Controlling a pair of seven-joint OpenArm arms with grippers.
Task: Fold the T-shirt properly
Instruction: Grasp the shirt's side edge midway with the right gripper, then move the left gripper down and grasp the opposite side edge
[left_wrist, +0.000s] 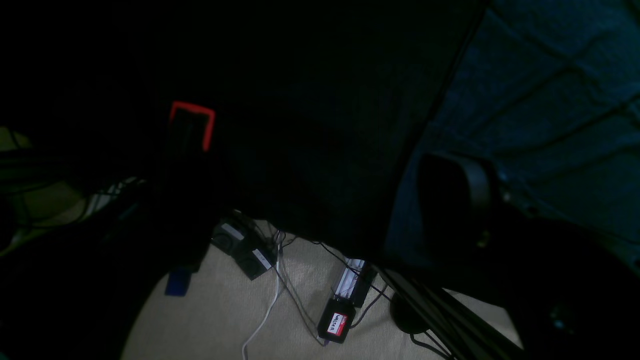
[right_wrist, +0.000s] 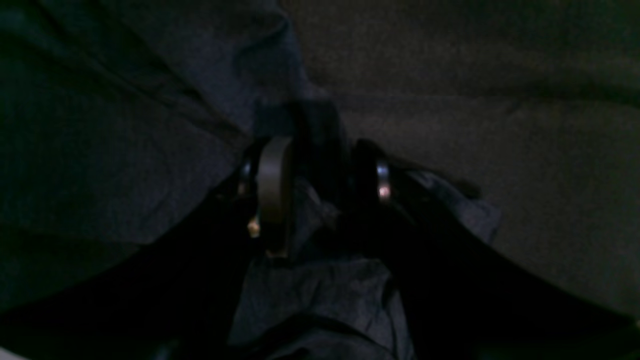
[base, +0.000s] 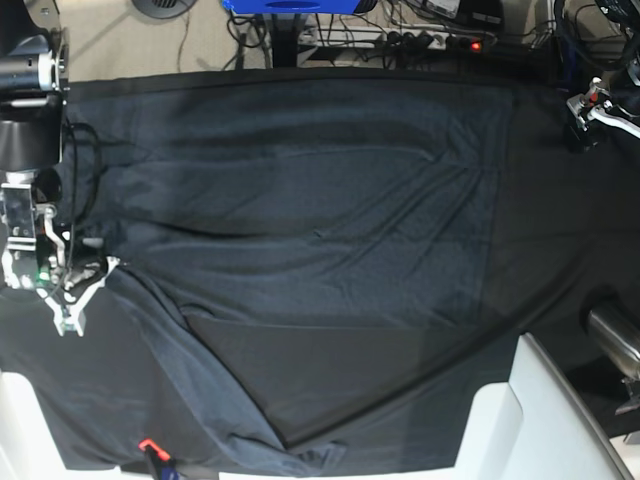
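The T-shirt (base: 330, 210), slate-grey and creased, lies spread across most of the black table cloth (base: 560, 250), its body reaching from the cloth's far edge toward the middle, with one long fold of fabric running diagonally down to the near edge, where it ends in a crumpled point near the middle of that edge; a triangle of bare cloth shows between that fold and the shirt's body.

At the cloth's left edge the right gripper (base: 80, 288) sits low over the shirt's margin; the right wrist view shows its two fingers (right_wrist: 274, 195) standing a little apart with a bunched ridge of grey fabric between them, though the picture is too dark to tell whether the pads actually pinch the fabric or merely straddle it.

The left gripper (left_wrist: 320, 165) hangs off the cloth's far right corner, its jaws spread wide and holding nothing; in its own wrist view one dark rounded finger (left_wrist: 457, 200) shows against the bluish fabric, while the other is only a dim shape.

Beyond the table's edge that view takes in a pale floor (left_wrist: 225, 310) strewn with cables (left_wrist: 265, 315) and a small black box with a red label (left_wrist: 336, 320); along the far side of the base view a power strip (base: 440, 42) and a blue object (base: 290, 6) lie on the floor.
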